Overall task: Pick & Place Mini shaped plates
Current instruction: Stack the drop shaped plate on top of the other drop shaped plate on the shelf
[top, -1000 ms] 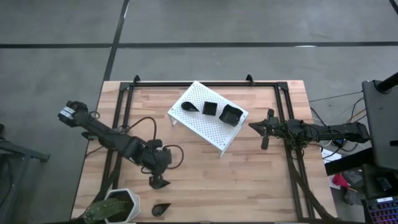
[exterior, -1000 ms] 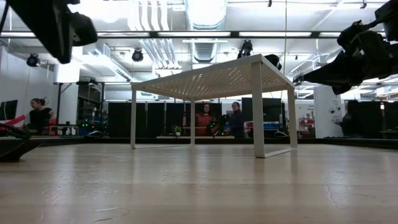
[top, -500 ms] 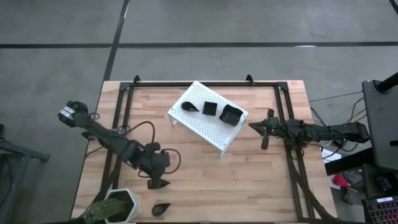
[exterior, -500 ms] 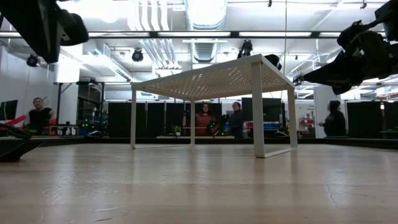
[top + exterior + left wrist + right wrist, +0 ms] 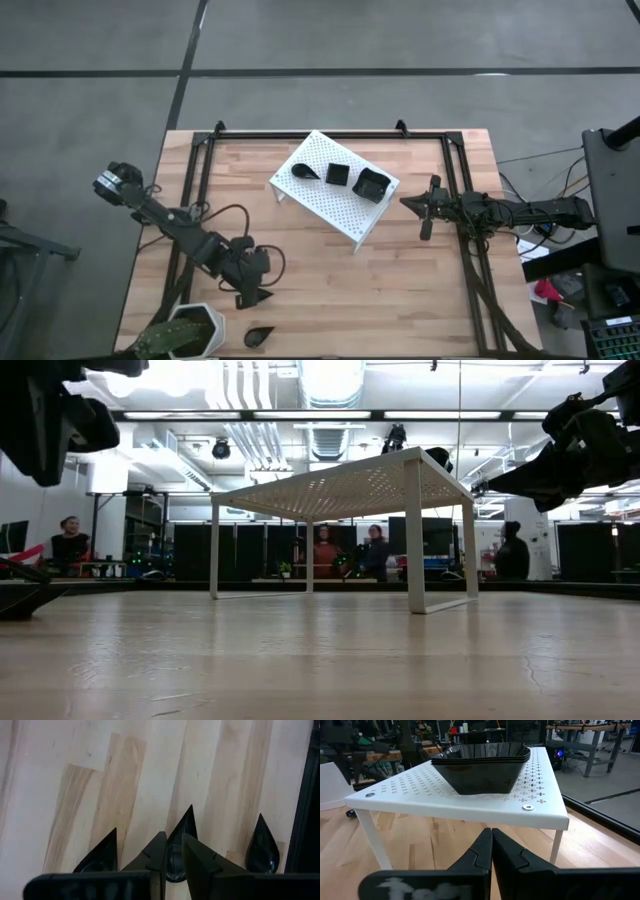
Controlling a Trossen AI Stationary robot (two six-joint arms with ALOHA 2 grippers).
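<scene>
the high view alone takes in the whole wooden table (image 5: 400, 280): the white perforated rack (image 5: 333, 186) sits toward the far middle with three black mini plates on top, a teardrop plate (image 5: 304, 172), a small square plate (image 5: 338, 174) and a larger wavy-rimmed plate (image 5: 371, 184) in a row, while a fourth, a leaf plate (image 5: 258, 336), lies at the near edge just beside the white plant pot (image 5: 193, 329). its long axis runs roughly across the table, tip pointing right. the left gripper (image 5: 250, 296) hangs near it, above the bare wood. the left wrist view adds what the overhead cannot: the fingers (image 5: 156, 857) stand slightly apart with nothing between them, and pointed black leaf plates (image 5: 263, 847) lie beyond them, tips aimed away from the camera. the right gripper (image 5: 424, 216) waits beside the rack's right end; its wrist view shows the fingers (image 5: 482, 851) pressed together, empty, facing the wavy-rimmed plate. the low view shows the rack from below, with people in the room behind.
</scene>
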